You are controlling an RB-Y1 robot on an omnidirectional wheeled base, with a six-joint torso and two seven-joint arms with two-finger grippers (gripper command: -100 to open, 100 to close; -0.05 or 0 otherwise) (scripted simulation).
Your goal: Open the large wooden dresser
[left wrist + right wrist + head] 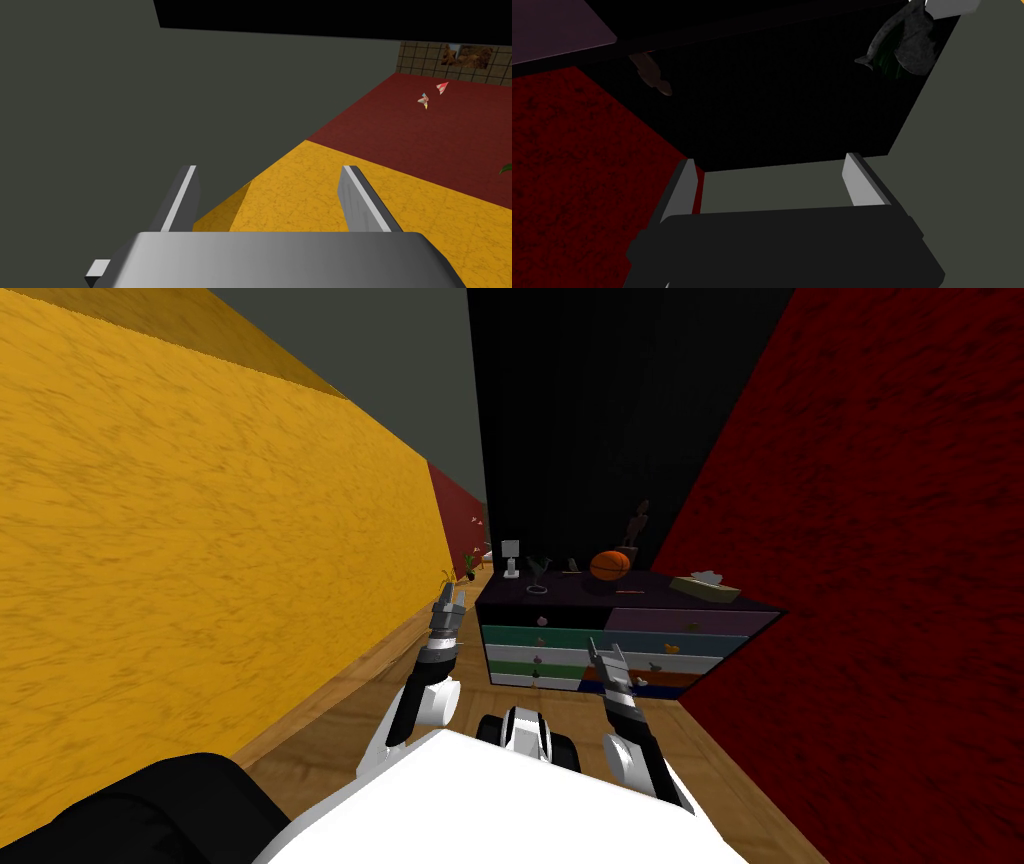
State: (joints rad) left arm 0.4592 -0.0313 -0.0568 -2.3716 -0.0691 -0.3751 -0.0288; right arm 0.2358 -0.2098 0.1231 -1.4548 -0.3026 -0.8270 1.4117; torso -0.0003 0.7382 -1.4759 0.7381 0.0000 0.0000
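**Item, task's thing:** large dresser (640,623) with a dark top and drawer fronts in bands of black, mauve, teal, white, green, orange and blue. Each front carries a small knob. It stands ahead at the end of a passage, on a wooden plank floor (330,728), between a yellow wall (200,538) and a dark red wall (880,588). No wood grain shows on it.

**On the dresser top:** orange basketball (610,565), small white lamp (511,556), pale tissue box (705,585), thin dark figurine (636,528).

**Left hand** (450,606) (270,170): raised beside the yellow wall, fingers spread wide, holding nothing, well apart from the dresser.

**Right hand** (608,653) (769,160): raised in line with the lower drawers in the head view, fingers spread wide, holding nothing. It touches no knob or front.

**Condition of task:** not begun, by my reading. All drawer fronts appear flush and shut, and none stands out from the rest.

**Outstanding:** close the gap to the dresser, bring one hand to a knob, close on it, then draw the drawer out. The knobs are small, so the hand will likely need careful lining up.
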